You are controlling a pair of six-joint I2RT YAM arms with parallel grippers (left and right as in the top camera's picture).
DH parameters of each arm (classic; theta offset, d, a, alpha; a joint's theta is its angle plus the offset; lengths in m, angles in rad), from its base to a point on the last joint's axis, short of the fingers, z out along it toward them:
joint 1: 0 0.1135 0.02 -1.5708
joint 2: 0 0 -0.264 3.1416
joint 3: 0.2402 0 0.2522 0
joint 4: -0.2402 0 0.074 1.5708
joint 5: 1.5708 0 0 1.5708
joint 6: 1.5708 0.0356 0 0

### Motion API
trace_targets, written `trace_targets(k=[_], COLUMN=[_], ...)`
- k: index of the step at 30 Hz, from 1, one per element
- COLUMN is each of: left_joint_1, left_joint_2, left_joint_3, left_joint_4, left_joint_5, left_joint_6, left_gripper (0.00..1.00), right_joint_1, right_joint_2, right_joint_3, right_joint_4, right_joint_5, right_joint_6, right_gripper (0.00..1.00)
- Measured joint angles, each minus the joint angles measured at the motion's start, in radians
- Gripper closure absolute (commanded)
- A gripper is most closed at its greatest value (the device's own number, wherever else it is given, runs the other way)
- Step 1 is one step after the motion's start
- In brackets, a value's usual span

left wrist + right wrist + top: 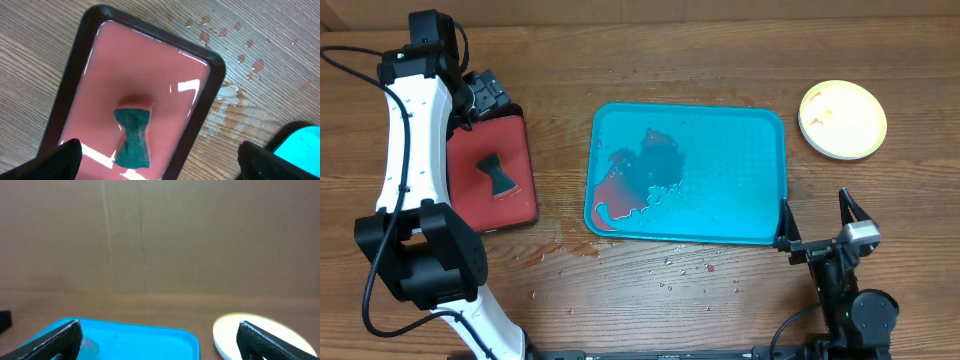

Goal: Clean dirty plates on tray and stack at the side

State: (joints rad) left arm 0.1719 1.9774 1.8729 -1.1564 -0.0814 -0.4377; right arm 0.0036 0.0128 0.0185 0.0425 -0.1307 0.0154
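Observation:
The turquoise tray (720,200) lies mid-table with no plates on it; a red smear and dark wet patches cover its left part. It also shows in the right wrist view (130,340) and at the corner of the left wrist view (302,150). The plates (842,120) sit as a stack on the table at the far right, yellow-green rim on top; the lower ones are mostly hidden. They also show in the right wrist view (226,335). My left gripper (488,98) (160,150) is open and empty above the red tray. My right gripper (817,225) (160,327) is open and empty near the turquoise tray's front right corner.
A black-rimmed red tray (525,150) (90,65) of reddish liquid stands at the left, with a green-and-orange sponge (496,174) (134,135) lying in it. Reddish drops and wet patches (560,250) (235,45) lie on the wooden table between the two trays and in front of them.

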Motion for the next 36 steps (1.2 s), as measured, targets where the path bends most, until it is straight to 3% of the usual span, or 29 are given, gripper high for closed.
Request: trace_targets(k=[5, 36], left_joint_1=[0.0, 0.0], left_joint_2=[0.0, 0.0], left_joint_3=[0.0, 0.0], left_joint_4=[0.0, 0.0], left_joint_5=[0.0, 0.0], left_joint_6=[0.0, 0.0], left_gripper=[0.0, 0.0], right_joint_1=[0.008, 0.01], right_joint_2=[0.0, 0.0], right_joint_3=[0.0, 0.0], right_joint_4=[-0.132, -0.132], right_joint_5=[0.047, 0.072], right_joint_6=[0.003, 0.007], right_gripper=[0.0, 0.0])
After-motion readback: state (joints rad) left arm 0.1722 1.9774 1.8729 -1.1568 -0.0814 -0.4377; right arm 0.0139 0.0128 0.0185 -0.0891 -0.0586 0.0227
